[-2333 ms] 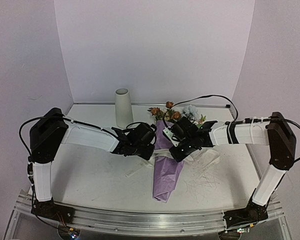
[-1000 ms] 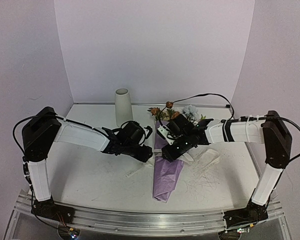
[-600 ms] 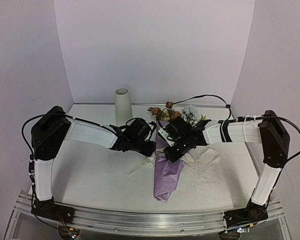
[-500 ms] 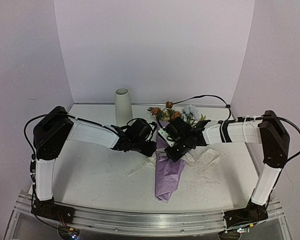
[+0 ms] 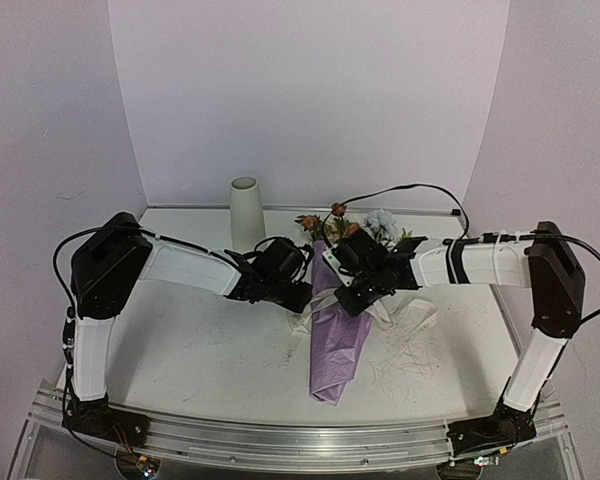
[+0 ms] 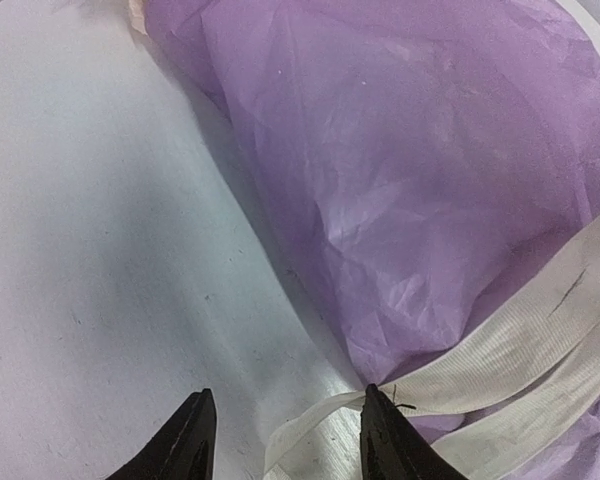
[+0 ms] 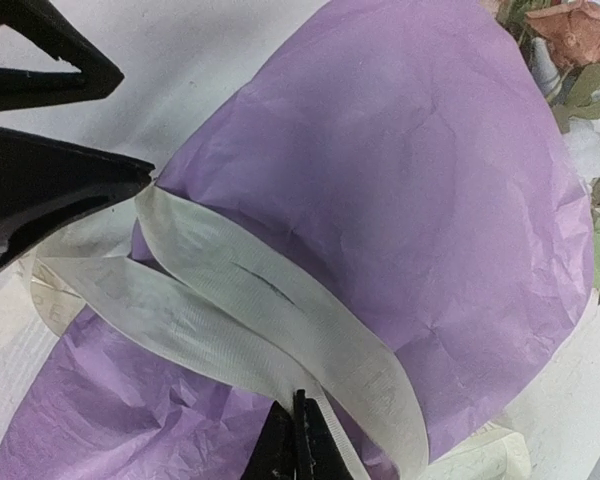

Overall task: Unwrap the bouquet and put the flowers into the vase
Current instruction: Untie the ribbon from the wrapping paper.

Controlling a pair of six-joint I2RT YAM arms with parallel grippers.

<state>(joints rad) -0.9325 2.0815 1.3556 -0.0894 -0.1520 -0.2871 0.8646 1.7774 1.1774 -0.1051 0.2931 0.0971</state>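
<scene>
The bouquet (image 5: pixel 336 335) lies on the table, its lilac paper cone (image 7: pixel 400 200) pointing toward the near edge. The flowers (image 5: pixel 365 226) stick out at the far end. A cream ribbon (image 7: pixel 240 290) crosses the paper. My right gripper (image 7: pixel 300 425) is shut on a band of that ribbon above the cone's middle (image 5: pixel 352 300). My left gripper (image 6: pixel 290 440) stands open at the cone's left side (image 5: pixel 302 296), a ribbon loop (image 6: pixel 310 425) lying between its fingers and touching the right one. The off-white vase (image 5: pixel 246 213) stands upright at the back left.
Loose ribbon ends (image 5: pixel 420 318) trail on the table to the right of the cone. A black cable (image 5: pixel 410 190) arcs over the back of the table behind the flowers. Walls close in behind and on both sides.
My right gripper has shut on the ribbon. My left gripper has moved right to the cone's edge and its jaws have narrowed a little.
</scene>
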